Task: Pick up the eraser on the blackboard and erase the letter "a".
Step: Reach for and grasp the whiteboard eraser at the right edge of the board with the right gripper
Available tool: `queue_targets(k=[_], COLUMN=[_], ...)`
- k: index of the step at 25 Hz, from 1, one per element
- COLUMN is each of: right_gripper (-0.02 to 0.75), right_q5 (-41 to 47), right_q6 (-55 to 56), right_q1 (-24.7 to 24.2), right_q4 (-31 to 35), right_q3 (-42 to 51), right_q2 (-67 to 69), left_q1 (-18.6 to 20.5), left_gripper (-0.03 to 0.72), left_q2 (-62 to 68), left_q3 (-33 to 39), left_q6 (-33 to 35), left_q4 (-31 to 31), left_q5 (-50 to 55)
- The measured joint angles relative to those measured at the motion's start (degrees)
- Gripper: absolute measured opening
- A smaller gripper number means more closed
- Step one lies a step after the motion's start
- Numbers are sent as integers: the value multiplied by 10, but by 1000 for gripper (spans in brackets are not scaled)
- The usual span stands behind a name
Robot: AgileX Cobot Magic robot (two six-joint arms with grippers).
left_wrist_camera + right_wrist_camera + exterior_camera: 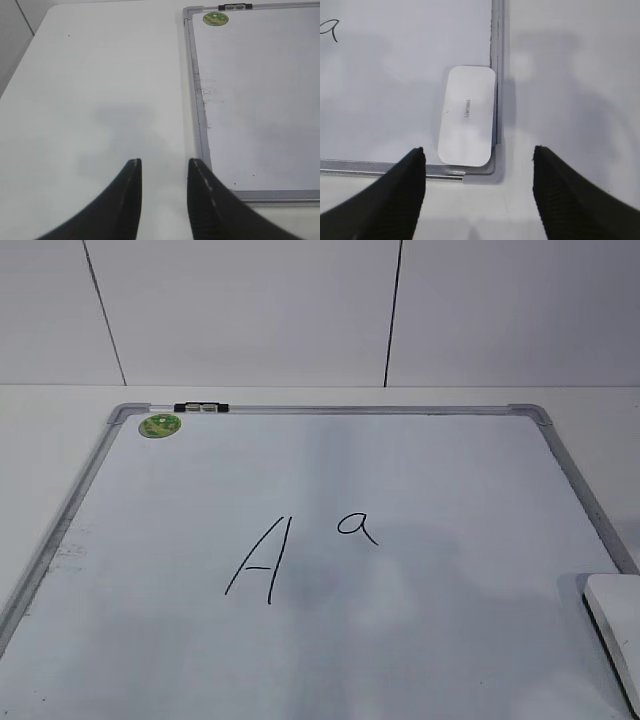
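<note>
The right tool (479, 165) hung wide open above the eraser (466, 115), which lay flat in the blackboard's (395, 80) near right corner, against the frame. It looked light, stiff and smooth; gripping across its long sides seemed best. The left tool (164, 167) was slightly open over the counter (100, 100).

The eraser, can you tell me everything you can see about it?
The eraser is a white, smooth block, plastic by the look of it, shaped like a rectangle with rounded corners, with tiny dark writing on top. It lies flat on the blackboard, tucked into a corner, its long side along the grey frame. Nothing holds it: the right gripper hangs open above it, not touching. In the exterior view only part of it shows at the right edge.
</note>
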Motion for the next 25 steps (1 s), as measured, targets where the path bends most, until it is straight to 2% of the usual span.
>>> queue_targets(k=[14, 19, 25], right_gripper=[540, 540, 540], right_q5=[-5, -3, 0], right_q6=[29, 36, 50], right_q1=[0, 0, 24], right_q4=[70, 80, 76], right_q3=[-6, -6, -6], right_q2=[109, 146, 191], left_q1=[0, 0, 0], left_gripper=[235, 235, 235], left_q2=[0, 0, 0], left_q3=[0, 0, 0], left_q6=[0, 0, 0], left_q4=[0, 0, 0], left_q5=[0, 0, 0])
